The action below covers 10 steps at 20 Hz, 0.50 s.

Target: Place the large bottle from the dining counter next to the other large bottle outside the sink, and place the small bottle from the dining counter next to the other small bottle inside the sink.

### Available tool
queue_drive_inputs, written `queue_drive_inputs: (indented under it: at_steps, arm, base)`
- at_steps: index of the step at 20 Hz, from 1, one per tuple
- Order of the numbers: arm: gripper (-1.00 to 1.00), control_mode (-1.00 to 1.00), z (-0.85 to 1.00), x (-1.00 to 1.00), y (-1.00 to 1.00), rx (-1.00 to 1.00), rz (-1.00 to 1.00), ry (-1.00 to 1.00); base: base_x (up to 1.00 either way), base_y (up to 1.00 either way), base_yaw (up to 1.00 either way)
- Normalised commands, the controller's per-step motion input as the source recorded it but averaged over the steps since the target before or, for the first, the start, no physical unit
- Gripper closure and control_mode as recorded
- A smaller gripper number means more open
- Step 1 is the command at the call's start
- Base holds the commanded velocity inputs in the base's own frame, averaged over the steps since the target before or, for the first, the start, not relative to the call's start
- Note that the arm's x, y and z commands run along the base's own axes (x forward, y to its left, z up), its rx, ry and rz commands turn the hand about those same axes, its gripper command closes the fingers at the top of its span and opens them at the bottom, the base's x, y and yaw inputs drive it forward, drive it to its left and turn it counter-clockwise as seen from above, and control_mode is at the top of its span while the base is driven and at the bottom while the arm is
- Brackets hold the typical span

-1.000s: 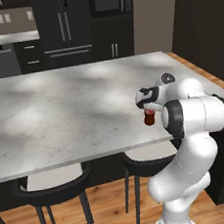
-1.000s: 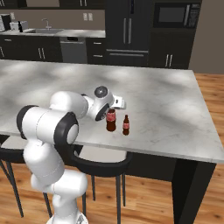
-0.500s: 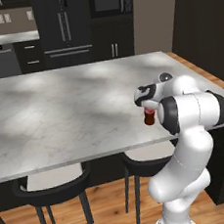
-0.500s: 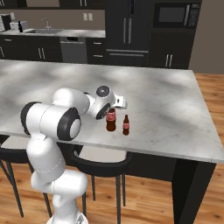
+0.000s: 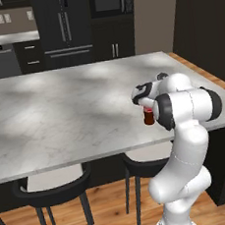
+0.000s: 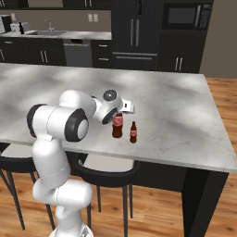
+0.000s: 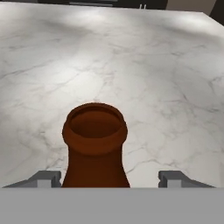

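1. The big brown bottle [image 6: 117, 127] with the red band stands up straight on the pale marble surface [image 6: 176, 111], near its front edge.
2. In the right base view this bottle sits just left of the middle of the frame. In the left base view its lower part [image 5: 148, 117] peeks out beside the white arm, right of the middle.
3. The little brown bottle [image 6: 133, 133] stands just beside the big one, on its right side in the right base view. The two do not touch.
4. The tool [image 6: 119, 111] is right over the top of the big bottle.
5. In the hand view the round open mouth of the big bottle [image 7: 95, 144] is in the lower middle of the frame.
6. One grey finger tip [image 7: 43, 179] is at the lower left of the bottle and the other is at the lower right.
7. There is a gap between each tip and the bottle's neck, so the tool is open around the neck and is not squeezing it.
8. Black stools [image 5: 53, 190] stand under the front edge of the surface.
9. Far back, at the upper left of the right base view, a faucet [image 6: 48, 25] stands up from a pale worktop with dark cupboards under it.
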Motion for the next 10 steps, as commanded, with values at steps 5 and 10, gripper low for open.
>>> queue_drive_inputs:
  at_steps: [5, 10]
  arm:
    - [1.00, -1.00, 0.00, 0.07, 0.00, 0.00, 0.00, 0.00]
    - [1.00, -1.00, 0.00, 0.00, 0.00, 0.02, 0.00, -0.01]
  base:
    - [0.00, 0.00, 0.00]
    - [0.00, 0.00, 0.00]
